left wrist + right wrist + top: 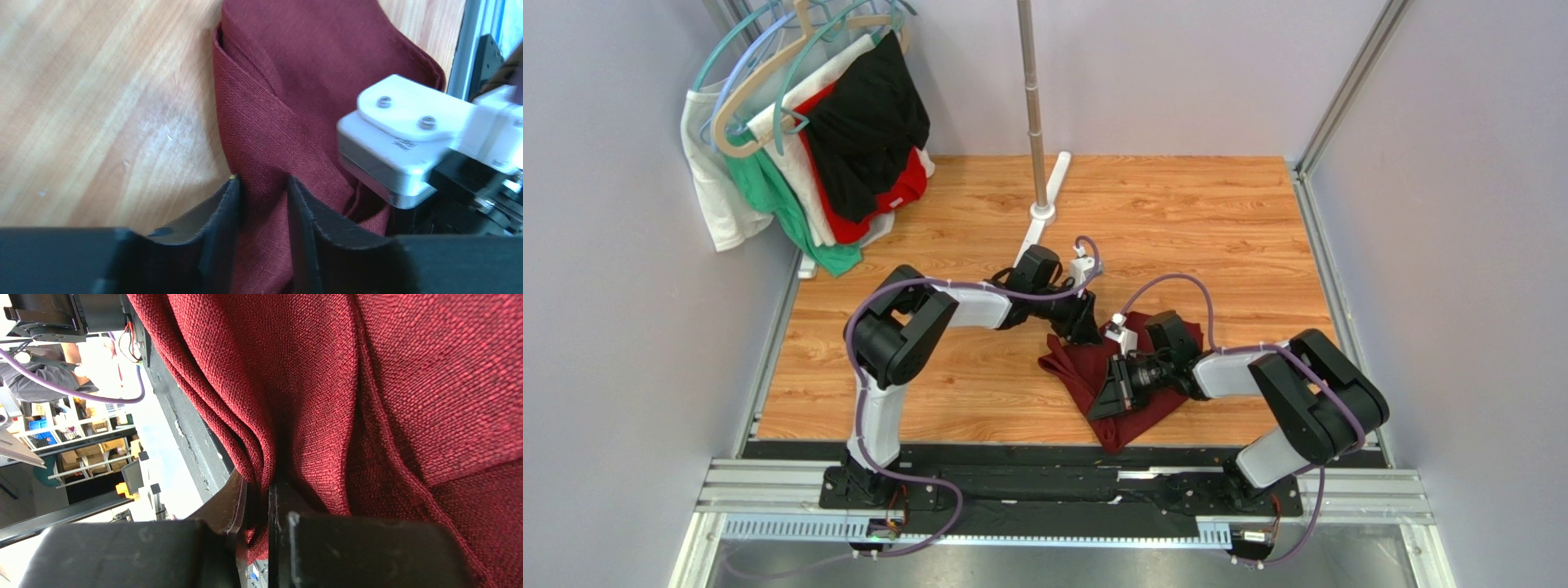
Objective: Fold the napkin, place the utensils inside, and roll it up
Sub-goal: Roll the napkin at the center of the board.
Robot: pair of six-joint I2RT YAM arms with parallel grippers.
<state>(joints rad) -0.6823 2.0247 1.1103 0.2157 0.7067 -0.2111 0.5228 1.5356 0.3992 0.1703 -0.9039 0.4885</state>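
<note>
The dark maroon napkin (1078, 370) lies bunched and partly folded on the wooden table between both arms. My left gripper (1084, 326) is at its far edge. In the left wrist view its fingers (230, 205) stand apart astride a raised fold of the napkin (294, 92), and cloth fills the gap of the left gripper (264, 199). My right gripper (1112, 395) is at the napkin's near side. The right wrist view shows the right gripper (258, 493) shut on several hanging layers of napkin (399, 386). The utensils are out of view.
Garments on hangers (817, 135) hang at the back left. A metal pole (1032, 74) rises from a white base (1044, 202) behind the arms. The right wrist's white housing (405, 135) sits close to my left fingers. A metal rail (1063, 490) runs along the near edge.
</note>
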